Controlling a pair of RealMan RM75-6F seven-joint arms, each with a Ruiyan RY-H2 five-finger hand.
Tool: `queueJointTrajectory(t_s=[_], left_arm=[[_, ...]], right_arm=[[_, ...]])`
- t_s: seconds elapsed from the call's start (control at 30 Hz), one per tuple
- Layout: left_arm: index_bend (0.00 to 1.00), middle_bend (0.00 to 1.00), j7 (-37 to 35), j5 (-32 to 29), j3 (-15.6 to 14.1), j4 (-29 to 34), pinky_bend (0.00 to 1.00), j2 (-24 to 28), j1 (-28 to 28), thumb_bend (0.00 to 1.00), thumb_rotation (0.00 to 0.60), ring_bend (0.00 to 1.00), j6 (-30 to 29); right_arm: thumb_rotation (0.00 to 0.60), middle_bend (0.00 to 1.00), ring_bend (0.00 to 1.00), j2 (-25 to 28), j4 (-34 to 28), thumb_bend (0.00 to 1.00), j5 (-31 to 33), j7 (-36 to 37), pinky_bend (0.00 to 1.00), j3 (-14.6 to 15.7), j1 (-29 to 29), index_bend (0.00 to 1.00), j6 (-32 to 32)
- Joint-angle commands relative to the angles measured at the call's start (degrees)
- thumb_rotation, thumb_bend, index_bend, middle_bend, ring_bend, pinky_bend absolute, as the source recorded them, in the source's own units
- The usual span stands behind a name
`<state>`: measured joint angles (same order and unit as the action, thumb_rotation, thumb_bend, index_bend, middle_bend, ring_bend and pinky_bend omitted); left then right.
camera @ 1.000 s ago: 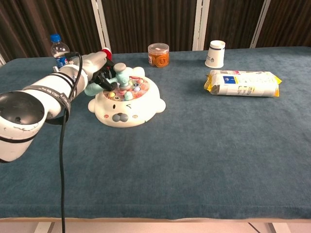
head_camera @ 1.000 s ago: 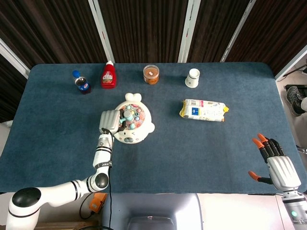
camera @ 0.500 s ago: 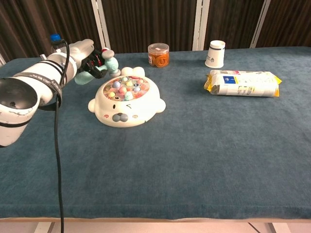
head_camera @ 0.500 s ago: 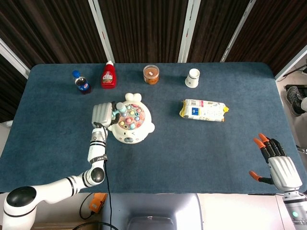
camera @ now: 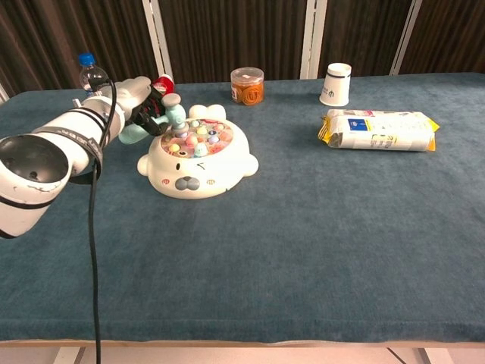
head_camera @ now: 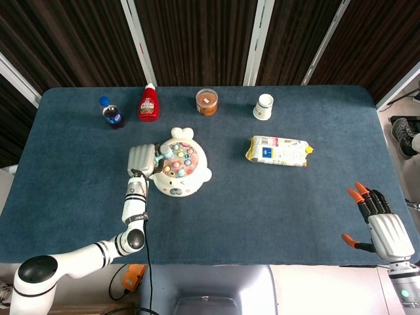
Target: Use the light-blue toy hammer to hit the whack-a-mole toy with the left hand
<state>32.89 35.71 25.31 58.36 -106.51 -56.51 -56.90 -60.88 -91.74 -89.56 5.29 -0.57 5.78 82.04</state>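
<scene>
Your left hand (camera: 144,112) grips the light-blue toy hammer (camera: 171,114) by its handle, fingers wrapped round it, and the hammer head sits over the rear left part of the whack-a-mole toy (camera: 198,161), at or just above the coloured pegs; you cannot tell from either view whether it is touching them. In the head view the left hand (head_camera: 141,159) lies just beside the toy's (head_camera: 179,172) left edge, with the hammer (head_camera: 163,153) reaching over its rim. The white toy stands on the blue tabletop (head_camera: 262,203), left of the middle.

Your right hand (head_camera: 380,223) hangs at the near right corner of the tabletop, well apart from everything, holding nothing, its orange-tipped fingers spread.

Along the far edge stand a cola bottle (head_camera: 111,113), a red ketchup bottle (head_camera: 148,103), a clear jar with orange contents (head_camera: 207,102) and an upturned white paper cup (head_camera: 263,107). A white snack packet (head_camera: 279,150) lies flat to the right of the toy, near the cup.
</scene>
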Motion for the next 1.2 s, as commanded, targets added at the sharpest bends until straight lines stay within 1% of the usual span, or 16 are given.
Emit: queueJointTrajectory(t_s=[0.03,0.23,0.37,0.47,0.6,0.7,0.73,0.83,0.9,0.97,1.03,1.1,1.2], left_arm=[[0.67,1.00,0.2,-0.1,-0.2,-0.4,1.00,-0.2,-0.1,0.91,0.600,0.99,0.2],[0.67,1.00,0.4,-0.2,-0.1,-0.6,1.00,-0.5,-0.3,0.91,0.600,0.99,0.1],[0.67,1.00,-0.4,0.8,0.2,1.2,1.00,0.1,0.0,0.91,0.600,0.99,-0.8],[0.67,1.00,-0.3,1.8,0.0,5.2,1.00,1.9,0.8,0.90,0.600,0.99,-2.1],[0.67,1.00,-0.2,3.8,-0.7,13.8,1.00,6.0,2.9,0.90,0.600,0.99,-4.7],[0.67,1.00,-0.3,6.7,-2.7,20.7,1.00,9.7,5.5,0.90,0.600,0.99,-7.7],[0.67,1.00,-0.3,7.8,-3.7,23.2,1.00,11.1,6.8,0.90,0.600,0.99,-9.0],[0.67,1.00,-1.2,10.7,-6.7,27.9,1.00,13.9,10.2,0.89,0.600,0.99,-12.0],[0.67,1.00,-2.4,12.6,-8.7,29.4,1.00,15.2,12.3,0.89,0.600,0.99,-13.3],[0.68,1.00,-4.6,14.7,-11.0,29.7,1.00,16.0,14.7,0.88,0.600,0.98,-14.3],[0.68,1.00,-6.3,16.1,-13.1,28.6,1.00,16.2,16.5,0.87,0.600,0.98,-14.4],[0.68,1.00,-7.5,17.0,-14.6,26.8,1.00,15.9,17.7,0.87,0.600,0.98,-13.9],[0.69,1.00,-9.5,18.9,-16.2,22.1,1.00,14.0,19.1,0.85,0.600,0.97,-14.1]], right_arm=[[0.600,0.00,0.00,0.0,0.0,0.18,0.0,0.1,0.00,0.0,0.0,0.01,0.0],[0.600,0.00,0.00,0.0,0.0,0.18,-0.1,0.1,0.00,0.0,-0.1,0.01,0.1],[0.600,0.00,0.00,0.0,0.1,0.18,-0.1,0.2,0.00,-0.1,-0.1,0.01,0.2],[0.600,0.00,0.00,0.0,0.1,0.18,-0.1,0.1,0.00,-0.1,-0.1,0.01,0.2],[0.600,0.00,0.00,-0.2,0.0,0.18,-0.3,-0.6,0.00,0.1,0.1,0.01,-0.1],[0.600,0.00,0.00,-0.4,-0.1,0.18,-0.6,-1.1,0.00,0.3,0.2,0.01,-0.3],[0.600,0.00,0.00,-0.5,-0.2,0.18,-0.7,-1.3,0.00,0.3,0.2,0.01,-0.4],[0.600,0.00,0.00,-0.6,-0.3,0.18,-0.9,-1.6,0.00,0.5,0.2,0.01,-0.3],[0.600,0.00,0.00,-0.7,-0.4,0.18,-1.0,-1.8,0.00,0.5,0.2,0.01,-0.3],[0.600,0.00,0.00,-0.7,-0.5,0.18,-1.2,-2.0,0.00,0.7,0.2,0.01,-0.3],[0.600,0.00,0.00,-0.9,-0.6,0.18,-1.5,-2.3,0.00,0.8,0.2,0.01,-0.4],[0.600,0.00,0.00,-1.0,-0.6,0.18,-1.7,-2.5,0.00,0.9,0.2,0.01,-0.4],[0.600,0.00,0.00,-1.0,-0.7,0.18,-1.8,-2.6,0.00,1.0,0.2,0.01,-0.3]])
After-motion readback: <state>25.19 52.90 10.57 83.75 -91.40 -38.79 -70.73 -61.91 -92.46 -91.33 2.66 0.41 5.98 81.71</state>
